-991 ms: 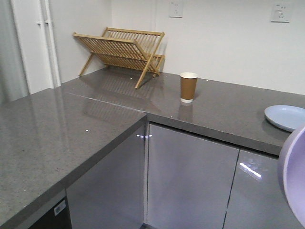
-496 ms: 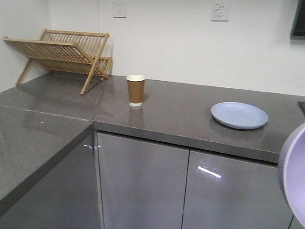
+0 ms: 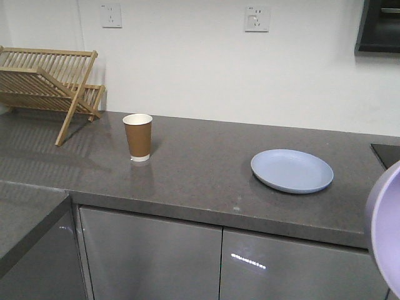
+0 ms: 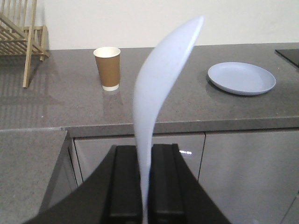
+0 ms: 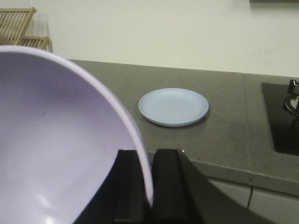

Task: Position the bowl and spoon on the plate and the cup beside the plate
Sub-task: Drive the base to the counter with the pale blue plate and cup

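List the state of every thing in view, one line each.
bowl, held by its rim in the right gripper, tilted
spoon, held upright in the left gripper
plate, flat on the counter, empty
cup, upright on the counter, apart from plate
drying rack, standing open, empty

Cup (image 3: 137,137) on the counter (image 3: 200,178) left of the plate (image 3: 292,170), well apart; rack (image 3: 47,81) farther left against the wall (image 3: 187,69)

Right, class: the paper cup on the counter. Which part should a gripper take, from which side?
Take the cup across its brown side wall at mid-height, coming level from the front of the counter. It stands upright with space around it, and it widens upward, which should resist slipping.
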`<state>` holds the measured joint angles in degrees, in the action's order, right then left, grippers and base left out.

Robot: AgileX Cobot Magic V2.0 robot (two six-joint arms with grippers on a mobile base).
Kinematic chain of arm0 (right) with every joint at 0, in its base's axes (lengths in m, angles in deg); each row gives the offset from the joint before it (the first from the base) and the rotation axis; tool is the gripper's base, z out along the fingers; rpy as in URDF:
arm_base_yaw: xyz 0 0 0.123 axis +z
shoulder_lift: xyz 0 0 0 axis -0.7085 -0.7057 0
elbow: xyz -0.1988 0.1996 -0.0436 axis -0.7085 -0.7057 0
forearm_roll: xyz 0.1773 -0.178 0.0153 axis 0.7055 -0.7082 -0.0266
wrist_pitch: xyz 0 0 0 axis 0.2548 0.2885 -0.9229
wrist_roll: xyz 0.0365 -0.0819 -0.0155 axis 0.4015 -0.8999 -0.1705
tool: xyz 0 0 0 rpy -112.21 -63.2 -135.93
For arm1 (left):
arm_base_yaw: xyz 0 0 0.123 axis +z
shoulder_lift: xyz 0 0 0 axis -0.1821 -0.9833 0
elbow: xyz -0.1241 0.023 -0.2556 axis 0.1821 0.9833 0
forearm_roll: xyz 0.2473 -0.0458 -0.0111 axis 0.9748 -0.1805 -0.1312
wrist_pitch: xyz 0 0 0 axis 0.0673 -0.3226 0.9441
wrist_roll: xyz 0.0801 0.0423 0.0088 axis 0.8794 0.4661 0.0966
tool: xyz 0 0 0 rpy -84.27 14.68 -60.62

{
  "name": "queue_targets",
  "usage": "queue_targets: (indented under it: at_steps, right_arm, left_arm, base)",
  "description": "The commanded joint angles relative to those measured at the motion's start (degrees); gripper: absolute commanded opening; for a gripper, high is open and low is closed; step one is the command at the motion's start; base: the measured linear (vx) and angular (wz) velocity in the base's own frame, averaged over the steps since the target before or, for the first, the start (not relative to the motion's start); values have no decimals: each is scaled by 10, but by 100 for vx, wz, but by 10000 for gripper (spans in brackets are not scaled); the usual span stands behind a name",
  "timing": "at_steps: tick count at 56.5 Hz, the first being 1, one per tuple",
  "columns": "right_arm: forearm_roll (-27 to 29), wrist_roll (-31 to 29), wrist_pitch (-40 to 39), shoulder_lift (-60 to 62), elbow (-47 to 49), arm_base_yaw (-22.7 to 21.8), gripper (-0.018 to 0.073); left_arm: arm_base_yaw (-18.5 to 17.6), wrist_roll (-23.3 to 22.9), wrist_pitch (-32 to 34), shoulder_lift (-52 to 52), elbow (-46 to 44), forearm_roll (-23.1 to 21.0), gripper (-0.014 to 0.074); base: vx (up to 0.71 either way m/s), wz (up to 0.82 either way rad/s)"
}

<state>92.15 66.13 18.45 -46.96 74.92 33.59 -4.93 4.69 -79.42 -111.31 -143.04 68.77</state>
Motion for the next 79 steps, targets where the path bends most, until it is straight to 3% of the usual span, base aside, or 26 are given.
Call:
queue_targets:
  at_steps: [1, 45, 79]
  right_arm:
    - [12, 1, -51, -4, 15, -3, -9]
    - [12, 1, -51, -4, 15, -3, -9]
    - [12, 3, -51, -4, 15, -3, -9]
  left_arm:
    - [-3, -1, 47, 2, -13, -6, -3]
    - [-3, -1, 47, 2, -13, -6, -3]
    - [-3, -1, 47, 1, -13, -6, -3]
  base:
    - [41, -1]
    - [42, -12]
    - [23, -17]
